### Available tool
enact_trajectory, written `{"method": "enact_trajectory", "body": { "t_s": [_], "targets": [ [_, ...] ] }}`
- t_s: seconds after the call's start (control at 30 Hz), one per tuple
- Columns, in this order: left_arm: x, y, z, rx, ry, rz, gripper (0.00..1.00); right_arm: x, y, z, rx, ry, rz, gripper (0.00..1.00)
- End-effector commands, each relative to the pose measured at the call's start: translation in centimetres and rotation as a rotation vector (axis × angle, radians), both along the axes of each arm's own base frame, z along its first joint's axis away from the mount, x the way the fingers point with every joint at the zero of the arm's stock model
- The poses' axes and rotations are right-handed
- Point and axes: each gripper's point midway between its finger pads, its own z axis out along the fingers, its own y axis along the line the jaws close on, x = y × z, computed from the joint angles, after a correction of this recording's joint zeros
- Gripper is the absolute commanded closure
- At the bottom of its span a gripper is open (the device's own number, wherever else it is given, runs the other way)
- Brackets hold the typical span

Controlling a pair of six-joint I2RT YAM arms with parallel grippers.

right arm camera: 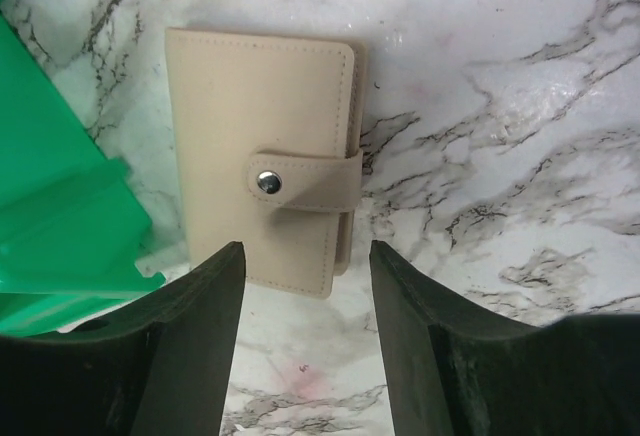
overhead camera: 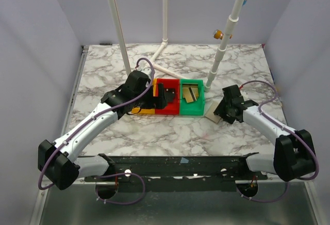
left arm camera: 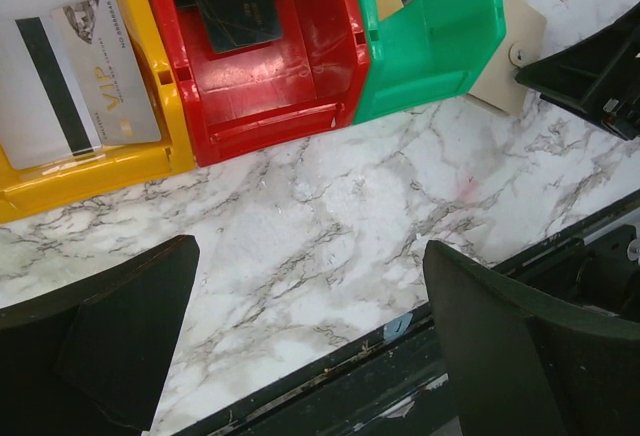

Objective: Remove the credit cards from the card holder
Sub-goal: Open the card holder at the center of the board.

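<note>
The card holder (right arm camera: 262, 181) is a flat beige wallet, folded shut with a snapped strap. It lies on the marble just right of the green tray (right arm camera: 55, 226) and shows in the top view (overhead camera: 211, 114) and the left wrist view (left arm camera: 512, 51). My right gripper (right arm camera: 305, 251) hovers over its near end, jaws partly apart and gripping nothing. Credit cards lie in the trays: a silver VIP card (left arm camera: 110, 76) and a white striped card (left arm camera: 40, 86) in yellow, dark cards (left arm camera: 235, 6) in red, gold-tan cards (overhead camera: 191, 95) in green. My left gripper (left arm camera: 310, 256) is wide open above bare marble.
The yellow tray (left arm camera: 90, 171), red tray (left arm camera: 270, 106) and green tray (left arm camera: 430, 66) stand side by side mid-table. White pipe stands (overhead camera: 221, 54) rise behind them. The black base rail (overhead camera: 170, 165) runs along the near edge.
</note>
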Motion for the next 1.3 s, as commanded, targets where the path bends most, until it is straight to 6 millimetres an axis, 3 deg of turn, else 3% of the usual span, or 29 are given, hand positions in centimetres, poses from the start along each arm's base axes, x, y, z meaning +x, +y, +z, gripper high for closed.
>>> {"method": "enact_trajectory", "body": {
  "t_s": [0.0, 0.27, 0.6, 0.87, 1.1, 1.2, 1.27],
  "targets": [
    [-0.1, -1.0, -0.1, -0.054, 0.011, -0.018, 0.02, -1.1, 0.5, -0.5, 0.017, 0.031, 0.014, 0.43],
    [-0.3, -0.6, -0.2, -0.051, 0.009, -0.011, 0.02, 2.3, -2.3, 2.0, -0.161, -0.026, -0.068, 0.48],
    [-0.2, -0.7, -0.3, -0.042, 0.013, -0.014, 0.02, 3.6, -0.6, 0.7, -0.210, 0.017, -0.001, 0.55],
    [-0.2, -0.6, -0.5, -0.039, 0.016, -0.014, 0.01, 3.4, -0.6, -0.6, -0.281, 0.053, 0.008, 0.56],
    [-0.1, -0.6, -0.6, -0.032, 0.018, -0.016, 0.02, 1.9, -1.1, -2.4, -0.327, 0.108, 0.007, 0.59],
    [-0.1, -0.7, -0.5, -0.031, 0.017, -0.017, 0.02, 1.2, -1.2, -3.0, -0.334, 0.124, 0.006, 0.64],
    [-0.1, -0.7, -0.6, -0.031, 0.018, -0.017, 0.02, 0.9, -1.2, -3.3, -0.331, 0.130, 0.004, 0.74]
  ]
}}
